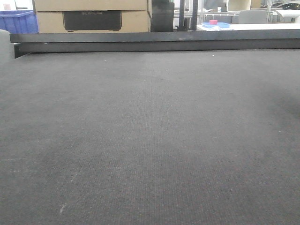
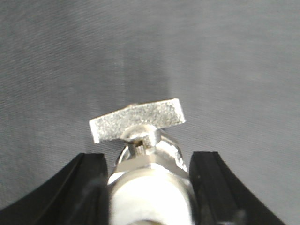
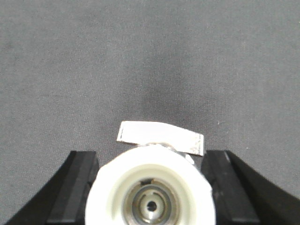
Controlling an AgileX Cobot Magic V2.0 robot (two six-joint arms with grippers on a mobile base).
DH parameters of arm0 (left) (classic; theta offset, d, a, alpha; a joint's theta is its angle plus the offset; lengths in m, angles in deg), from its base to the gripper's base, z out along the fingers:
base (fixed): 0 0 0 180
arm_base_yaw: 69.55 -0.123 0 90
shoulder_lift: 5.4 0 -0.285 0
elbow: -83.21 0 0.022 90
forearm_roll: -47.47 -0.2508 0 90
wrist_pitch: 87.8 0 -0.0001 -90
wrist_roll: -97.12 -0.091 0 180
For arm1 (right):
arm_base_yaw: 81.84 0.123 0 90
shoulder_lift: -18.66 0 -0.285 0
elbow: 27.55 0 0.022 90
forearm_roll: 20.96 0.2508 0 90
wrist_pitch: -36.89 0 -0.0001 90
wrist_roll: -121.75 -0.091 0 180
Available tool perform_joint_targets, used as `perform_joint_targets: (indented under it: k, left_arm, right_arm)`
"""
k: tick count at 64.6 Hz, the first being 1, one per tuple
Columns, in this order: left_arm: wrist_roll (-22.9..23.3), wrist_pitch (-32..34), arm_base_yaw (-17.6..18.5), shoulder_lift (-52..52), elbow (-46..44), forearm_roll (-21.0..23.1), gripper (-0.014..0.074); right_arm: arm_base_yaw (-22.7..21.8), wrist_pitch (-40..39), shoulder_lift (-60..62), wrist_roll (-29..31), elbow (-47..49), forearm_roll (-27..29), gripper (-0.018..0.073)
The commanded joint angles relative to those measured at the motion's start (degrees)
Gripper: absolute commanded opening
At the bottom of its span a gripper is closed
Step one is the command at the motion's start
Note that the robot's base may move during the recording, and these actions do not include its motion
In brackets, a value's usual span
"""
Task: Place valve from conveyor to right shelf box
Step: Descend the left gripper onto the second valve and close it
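Left gripper (image 2: 149,157): black fingers (image 2: 86,187) pressed against either side of a valve (image 2: 150,185), its flat handle projecting beyond the tips, above the conveyor (image 1: 150,140). Right gripper (image 3: 150,154): fingers (image 3: 227,187) clamped on a second valve (image 3: 150,190), white round base facing the camera.

Left gripper (image 2: 150,159) has two black fingers (image 2: 86,187) with curved outer edges and flat inner faces; right gripper (image 3: 151,157) fingers (image 3: 75,187) are matte black, squared at the tips
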Motion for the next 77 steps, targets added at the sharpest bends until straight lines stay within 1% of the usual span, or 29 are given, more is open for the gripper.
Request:
perform_joint_targets:
  k: [1, 4, 10, 22, 29, 33, 35, 41, 47, 50, 54, 63, 77]
  left_arm:
    - [1.4, 0.6, 1.5, -5.5, -0.5, 3.1, -0.0111]
    - [1.5, 1.2, 2.4, -7.7, -0.5, 3.8, -0.0111]
    - [1.5, 2.3, 4.0, -12.6, -0.5, 3.6, -0.0111]
    - [1.8, 3.9, 6.0, -21.6, 0.0, 3.5, -0.0111]
    - [1.8, 7.4, 7.6, -27.3, 2.4, 3.4, -0.0111]
    - [2.1, 9.3, 8.7, -30.0, 4.2, 2.4, -0.0111]
    - [3.1, 10.1, 9.5, -31.9, 5.8, 1.1, -0.0111]
    - [4.5, 11.8, 11.0, -36.1, 9.8, -2.8, -0.0111]
    - [5.2, 13.2, 11.0, -40.5, 13.3, -4.7, -0.0111]
    - [6.6, 14.0, 10.9, -42.6, 14.5, -5.3, -0.0111]
    - [7.4, 15.8, 10.9, -45.7, 15.8, -5.5, -0.0111]
    - [7.4, 19.8, 10.9, -51.2, 16.9, -5.5, -0.0111]
    - [7.4, 20.2, 10.9, -56.3, 16.9, -5.5, -0.0111]
  right_arm:
    - [-0.1, -1.8, 0.9, 0.2, 0.4, -0.1, -0.0153]
    - [-0.1, -1.5, 1.1, 0.2, 0.4, -0.1, -0.0153]
    - [-0.1, -1.5, 1.7, 0.2, 0.3, -0.1, -0.0153]
    - [-0.1, -2.5, 4.1, 0.2, -1.1, -0.1, -0.0153]
    - [-0.1, -4.4, 6.2, 0.2, -3.9, -0.1, -0.0153]
    - [-0.1, -5.2, 7.4, 0.2, -5.5, -0.1, -0.0153]
    - [-0.1, -5.6, 8.4, 0.2, -6.5, -0.1, -0.0153]
    - [-0.1, -5.9, 10.6, 0.2, -7.6, -0.1, -0.0153]
    - [-0.1, -6.1, 12.6, 0.2, -7.7, -0.1, -0.0153]
    - [-0.1, -6.5, 13.8, 0.2, -7.7, -0.1, -0.0153]
    - [-0.1, -7.5, 15.8, 0.2, -7.7, -0.1, -0.0153]
    - [-0.1, -10.9, 20.4, 0.2, -7.7, -0.1, -0.0153]
    - [-0.1, -15.6, 26.5, 0.2, -7.7, 0.3, -0.0153]
